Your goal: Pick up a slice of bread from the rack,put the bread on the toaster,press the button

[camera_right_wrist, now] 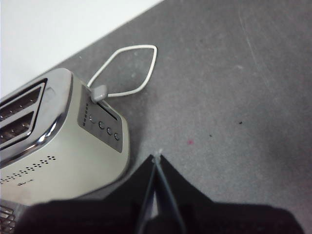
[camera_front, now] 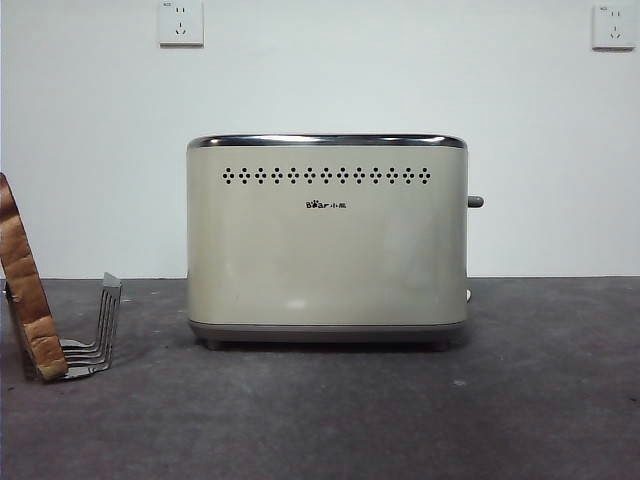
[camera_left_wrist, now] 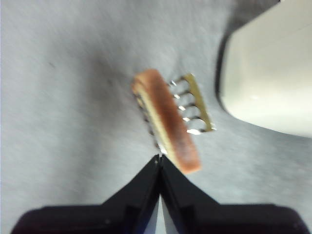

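Observation:
The slice of bread [camera_front: 28,290] stands tilted in the silver wire rack [camera_front: 98,330] at the far left of the table, left of the cream toaster [camera_front: 327,240]. The dark grey button [camera_front: 475,202] sticks out of the toaster's right end. In the left wrist view my left gripper [camera_left_wrist: 159,158] hangs shut above the table, its tips just short of the bread [camera_left_wrist: 168,122] and the rack [camera_left_wrist: 195,105]. My right gripper [camera_right_wrist: 157,157] is shut above the bare table beside the toaster's [camera_right_wrist: 58,146] button end, where the button [camera_right_wrist: 99,92] sits high. Neither arm shows in the front view.
A white power cord [camera_right_wrist: 129,68] loops on the table behind the toaster's button end. Two wall sockets [camera_front: 180,22] are mounted high on the white wall. Dark grey tabletop [camera_front: 400,410] spreads in front of the toaster.

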`<action>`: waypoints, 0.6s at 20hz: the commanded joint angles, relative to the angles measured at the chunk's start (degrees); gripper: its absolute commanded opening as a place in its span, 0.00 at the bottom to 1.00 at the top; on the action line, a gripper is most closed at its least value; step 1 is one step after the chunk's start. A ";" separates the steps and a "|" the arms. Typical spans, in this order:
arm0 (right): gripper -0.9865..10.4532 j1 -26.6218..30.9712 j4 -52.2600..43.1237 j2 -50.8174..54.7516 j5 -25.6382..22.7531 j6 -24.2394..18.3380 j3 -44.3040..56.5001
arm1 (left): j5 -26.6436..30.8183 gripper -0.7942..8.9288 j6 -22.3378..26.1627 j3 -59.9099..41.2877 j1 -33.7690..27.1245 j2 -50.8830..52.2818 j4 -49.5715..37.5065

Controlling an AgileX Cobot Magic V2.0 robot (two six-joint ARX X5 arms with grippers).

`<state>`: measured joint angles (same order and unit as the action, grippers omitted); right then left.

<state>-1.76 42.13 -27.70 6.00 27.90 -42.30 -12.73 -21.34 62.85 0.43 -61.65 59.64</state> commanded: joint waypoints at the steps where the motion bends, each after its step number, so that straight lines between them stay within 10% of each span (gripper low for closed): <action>1: 0.09 -0.07 0.17 -2.43 0.07 -0.11 -1.40 | -1.16 0.10 -3.80 2.34 -0.02 -3.10 1.25; 12: 0.09 -0.07 0.52 -7.82 0.09 -2.69 -2.49 | -1.57 0.26 -19.56 4.87 -0.09 -12.28 0.26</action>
<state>-1.76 42.78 -35.53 6.02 25.93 -44.47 -14.15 -38.39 67.61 0.43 -73.82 60.01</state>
